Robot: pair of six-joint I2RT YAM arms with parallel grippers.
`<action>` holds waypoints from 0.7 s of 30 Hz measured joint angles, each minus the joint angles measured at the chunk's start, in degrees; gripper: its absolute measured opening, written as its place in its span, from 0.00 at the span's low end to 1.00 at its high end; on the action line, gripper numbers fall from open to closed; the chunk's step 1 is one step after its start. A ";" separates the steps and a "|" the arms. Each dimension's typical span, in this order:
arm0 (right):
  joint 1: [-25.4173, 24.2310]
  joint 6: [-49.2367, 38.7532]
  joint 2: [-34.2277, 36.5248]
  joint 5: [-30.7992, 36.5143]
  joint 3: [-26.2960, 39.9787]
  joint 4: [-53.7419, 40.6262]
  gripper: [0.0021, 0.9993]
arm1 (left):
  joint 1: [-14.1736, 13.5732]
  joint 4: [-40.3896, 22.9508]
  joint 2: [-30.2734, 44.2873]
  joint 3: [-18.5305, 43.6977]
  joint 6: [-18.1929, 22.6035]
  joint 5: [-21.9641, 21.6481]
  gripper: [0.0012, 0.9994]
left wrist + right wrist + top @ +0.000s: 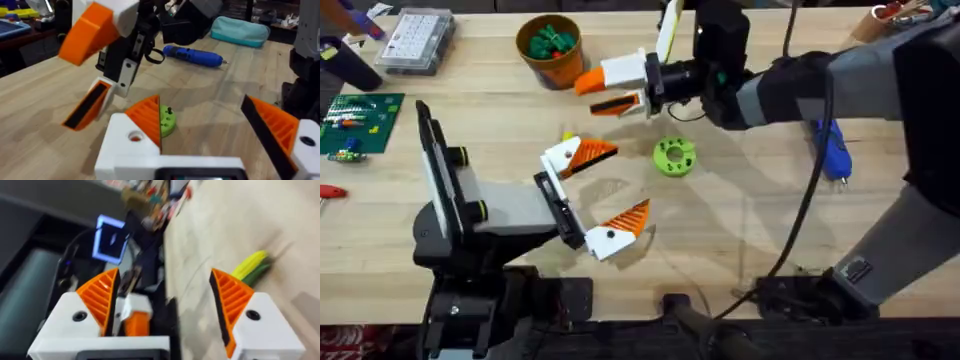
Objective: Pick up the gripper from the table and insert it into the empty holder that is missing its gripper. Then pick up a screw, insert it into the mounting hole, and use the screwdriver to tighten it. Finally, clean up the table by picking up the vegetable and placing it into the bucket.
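My left gripper (pixel 605 192) sits low over the table (pixel 740 230), fingers spread, nothing between them. The vegetable (pixel 674 156) lies flat on the wood partly under one of its fingers, untouched. The bucket (pixel 551 48) stands at the far edge with dark green pieces inside. My right gripper (pixel 605 92) hangs beside the bucket, above the vegetable, fingers apart, gripping nothing. The screwdriver (pixel 832 150) lies on the table to the right, well clear.
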 joint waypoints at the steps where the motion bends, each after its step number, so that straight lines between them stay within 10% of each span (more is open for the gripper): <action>1: -0.38 -1.51 0.00 1.51 0.45 -1.64 1.00 | 0.00 0.00 0.00 0.00 0.00 0.00 0.99; 14: -6.75 -37.58 -5.51 23.58 20.15 -61.78 1.00 | 0.00 -0.01 0.00 -0.01 -0.39 0.04 0.99; 21: -8.01 -51.57 -19.18 34.94 25.43 -75.74 1.00 | 0.00 -0.02 -0.01 -0.02 -0.39 0.04 0.99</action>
